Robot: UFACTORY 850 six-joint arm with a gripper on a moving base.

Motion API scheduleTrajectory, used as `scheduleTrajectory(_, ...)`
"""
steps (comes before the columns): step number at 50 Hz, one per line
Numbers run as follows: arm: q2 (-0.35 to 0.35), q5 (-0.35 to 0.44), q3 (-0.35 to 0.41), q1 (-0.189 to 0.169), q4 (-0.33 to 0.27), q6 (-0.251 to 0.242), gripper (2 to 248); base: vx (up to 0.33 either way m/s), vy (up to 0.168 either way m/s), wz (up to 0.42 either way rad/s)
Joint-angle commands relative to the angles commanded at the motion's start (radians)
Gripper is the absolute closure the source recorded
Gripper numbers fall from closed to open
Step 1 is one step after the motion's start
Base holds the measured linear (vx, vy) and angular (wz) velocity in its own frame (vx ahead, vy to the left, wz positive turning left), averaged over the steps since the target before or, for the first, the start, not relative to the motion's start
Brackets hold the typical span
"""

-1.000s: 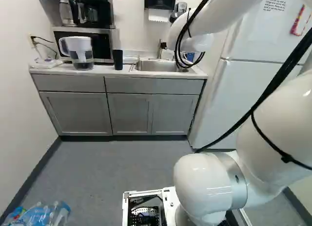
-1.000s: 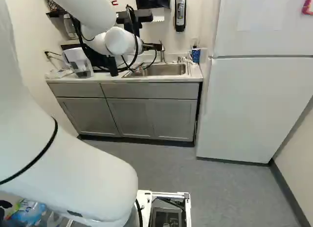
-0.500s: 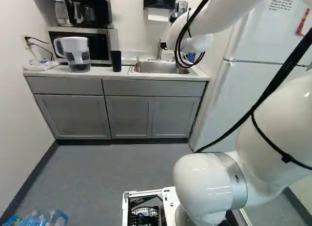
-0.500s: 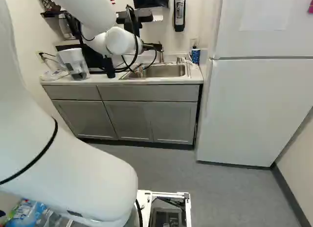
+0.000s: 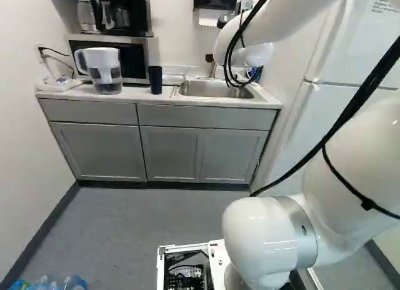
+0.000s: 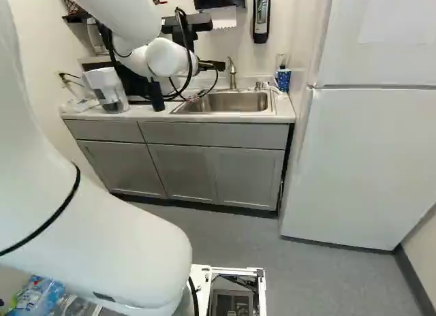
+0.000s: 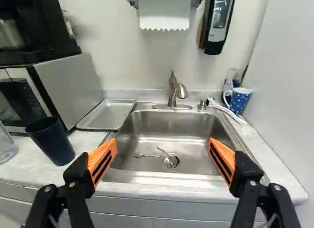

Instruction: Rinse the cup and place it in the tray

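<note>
The black gripper (image 6: 210,65) has its two fingers with orange pads (image 7: 101,161) spread very wide, and they pinch only air. In the wrist view, with twelve o'clock straight ahead of the gripper, the shiny metal sink (image 7: 171,122) is at twelve, with the silver tap (image 7: 172,90) behind it. The tall, round, dark blue cup (image 7: 50,142) is at nine o'clock, past one finger, on the white counter (image 7: 117,187). The flat silver metal tray (image 7: 109,115) is at ten o'clock, between the cup and the sink. A blue paper cup with white dots (image 7: 240,101) is at two o'clock, past the sink. The wrist view looks right down into the sink and shows small silver things by the round drain (image 7: 171,161); they might be spoons, but they are too small to be sure. The left base view shows the whole clear jug with a white top (image 5: 106,71) at ten o'clock and the dark blue cup standing up at eleven. The wrist view shows just a bit of that jug. The right base view shows much of the big white fridge (image 6: 371,159) at three o'clock.
</note>
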Motion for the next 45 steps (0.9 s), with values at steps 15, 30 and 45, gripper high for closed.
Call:
scheduleTrajectory(15, 0.0, 0.0, 0.0, 0.0, 0.0, 0.0, 3, 0.154, -0.034, 0.169)
scheduleTrajectory(30, 0.0, 0.0, 0.0, 0.0, 0.0, 0.0, 3, 0.161, -0.035, 0.163)
scheduleTrajectory(45, 0.0, 0.0, 0.0, 0.0, 0.0, 0.0, 3, 0.16, -0.053, 0.176)
